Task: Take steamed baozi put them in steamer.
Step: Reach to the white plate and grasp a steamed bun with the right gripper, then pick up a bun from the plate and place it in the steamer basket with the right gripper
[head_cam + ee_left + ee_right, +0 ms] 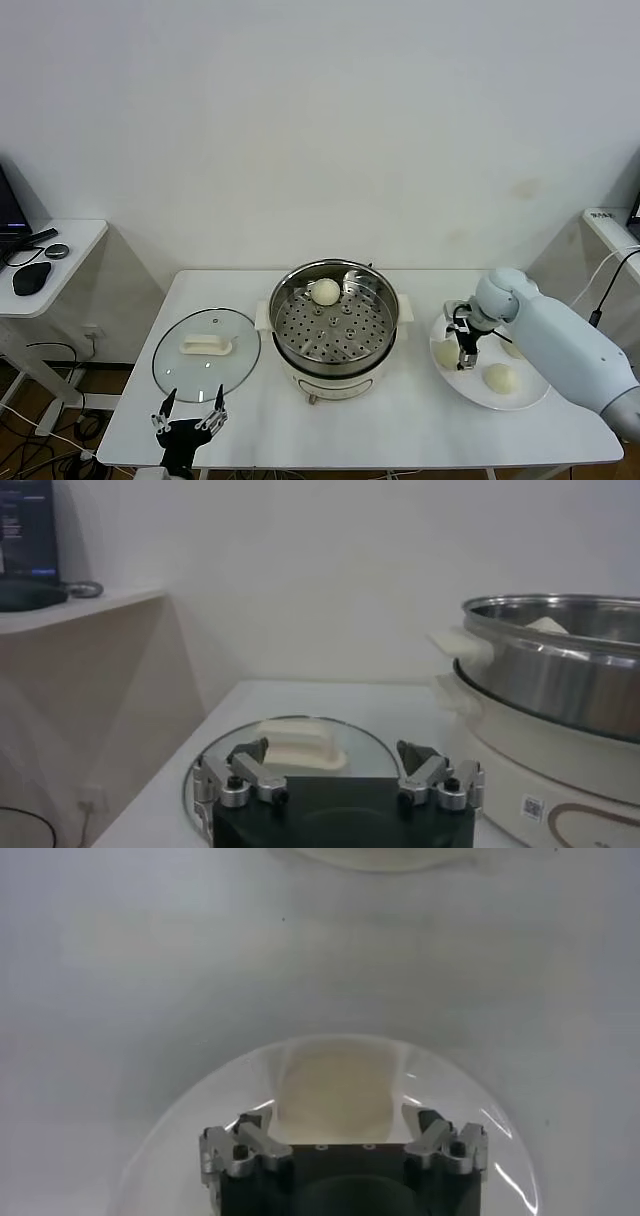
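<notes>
The steamer (pixel 335 345) stands mid-table with one baozi (pixel 325 291) on its perforated tray. On the white plate (pixel 528 396) at the right lie a baozi (pixel 445 353) by the gripper and another (pixel 499 377) nearer the front. A third baozi (pixel 513 349) shows partly behind the arm. My right gripper (pixel 463 347) is down over the plate, open, next to the leftmost baozi. In the right wrist view the gripper (pixel 335 1118) is open, and a baozi (pixel 335 1083) lies just ahead between its fingers. My left gripper (pixel 188 418) is open and empty near the table's front left edge.
A round glass lid (pixel 206 352) with a white handle lies flat left of the steamer. In the left wrist view the lid (pixel 295 742) is just ahead of the left gripper (pixel 332 750) and the steamer (pixel 560 680) is beside it. A side desk (pixel 45 262) stands far left.
</notes>
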Tool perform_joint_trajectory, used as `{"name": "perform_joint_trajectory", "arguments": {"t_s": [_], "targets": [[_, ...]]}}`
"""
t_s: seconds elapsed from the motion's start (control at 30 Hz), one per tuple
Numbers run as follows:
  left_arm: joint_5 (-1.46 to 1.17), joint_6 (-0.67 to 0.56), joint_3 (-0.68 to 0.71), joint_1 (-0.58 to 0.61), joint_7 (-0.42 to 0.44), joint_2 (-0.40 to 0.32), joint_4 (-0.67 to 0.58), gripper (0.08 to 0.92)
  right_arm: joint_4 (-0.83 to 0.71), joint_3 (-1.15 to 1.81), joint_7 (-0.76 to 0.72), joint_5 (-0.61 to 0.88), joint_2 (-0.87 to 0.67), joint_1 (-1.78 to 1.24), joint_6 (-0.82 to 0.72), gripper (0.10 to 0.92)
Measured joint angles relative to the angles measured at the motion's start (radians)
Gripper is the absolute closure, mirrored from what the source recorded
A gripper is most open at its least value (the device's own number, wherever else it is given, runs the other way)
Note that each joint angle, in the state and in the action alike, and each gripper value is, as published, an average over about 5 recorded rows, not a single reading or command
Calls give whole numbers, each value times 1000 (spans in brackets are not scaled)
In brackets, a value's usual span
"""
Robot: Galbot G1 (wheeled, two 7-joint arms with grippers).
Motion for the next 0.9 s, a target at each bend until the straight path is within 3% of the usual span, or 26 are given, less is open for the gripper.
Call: {"name": "perform_joint_trajectory", "arguments": {"t_s": [0.17, 0.27, 0.53, 0.9], "targets": [[0, -1, 1, -4, -1, 0, 9, 177, -3, 8, -1, 7, -3, -1, -8, 439], [1, -1, 3, -8, -2, 0, 11, 177, 1, 14, -5, 18, -9, 3, -15, 469], [5, -1, 14, -14, -2, 0, 7, 177, 36, -16, -29, 106, -64, 93, -30, 468], [19, 3, 37, -32, -11, 5, -9, 177, 117, -262, -81, 336, -95, 464, -80, 465]]}}
